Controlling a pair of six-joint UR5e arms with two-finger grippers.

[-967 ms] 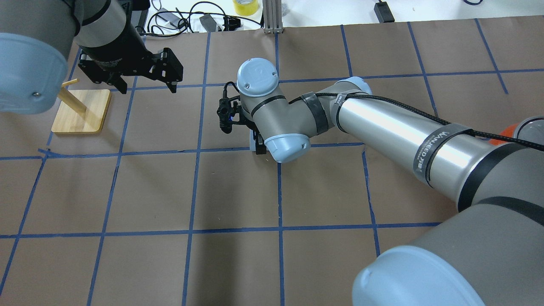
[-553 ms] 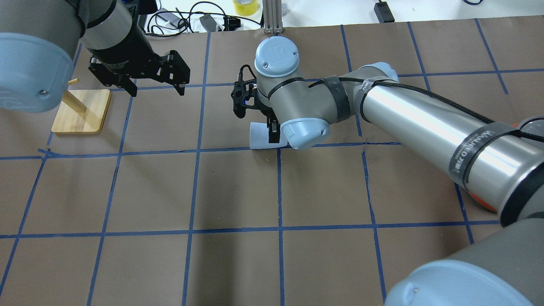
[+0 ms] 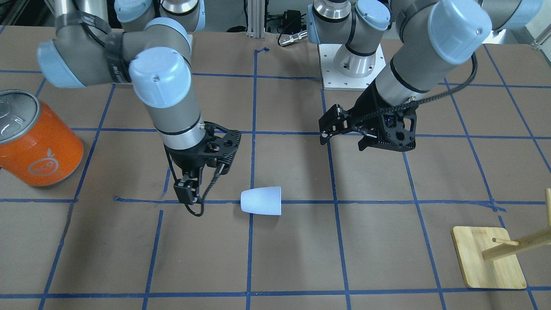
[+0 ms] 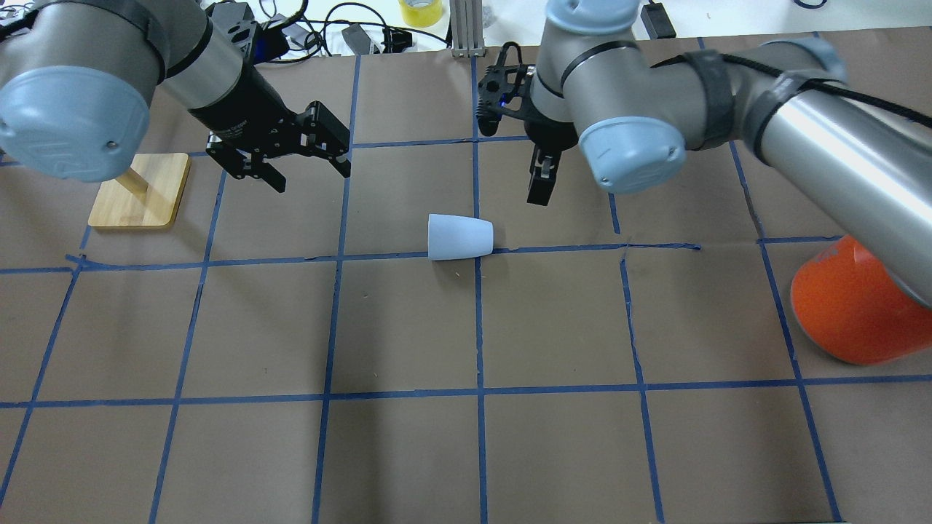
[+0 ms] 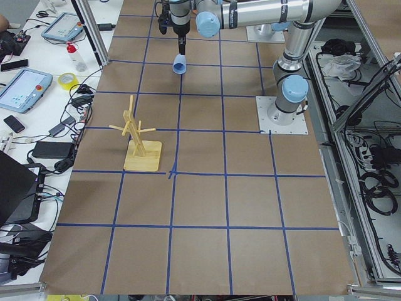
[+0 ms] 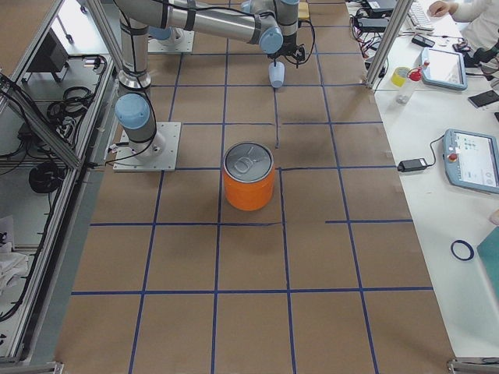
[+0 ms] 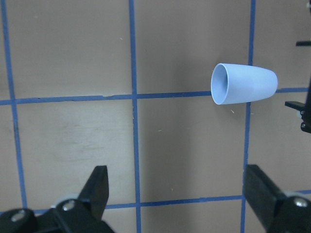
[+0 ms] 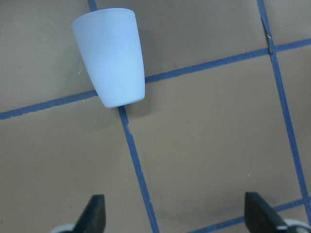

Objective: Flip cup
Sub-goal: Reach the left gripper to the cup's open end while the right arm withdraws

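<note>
The pale blue-grey cup [image 4: 460,237] lies on its side on a blue tape line, mouth toward my left arm's side. It also shows in the front view [image 3: 261,201], the left wrist view [image 7: 244,83] and the right wrist view [image 8: 111,56]. My right gripper [image 4: 540,182] is open and empty, raised up and to the right of the cup in the overhead view, clear of it; it also shows in the front view [image 3: 204,181]. My left gripper [image 4: 309,175] is open and empty, above the table to the cup's left; it also shows in the front view [image 3: 342,142].
A large orange can [image 4: 852,306] with a silver lid [image 3: 13,114] stands on my right side, partly behind the right arm. A wooden peg stand [image 4: 138,189] stands on my left side. Cables and a yellow tape roll [image 4: 420,11] lie beyond the far table edge.
My right arm has lifted and swung back to the right, uncovering the cup, which stays on its side. My left gripper has moved right, toward the cup.
</note>
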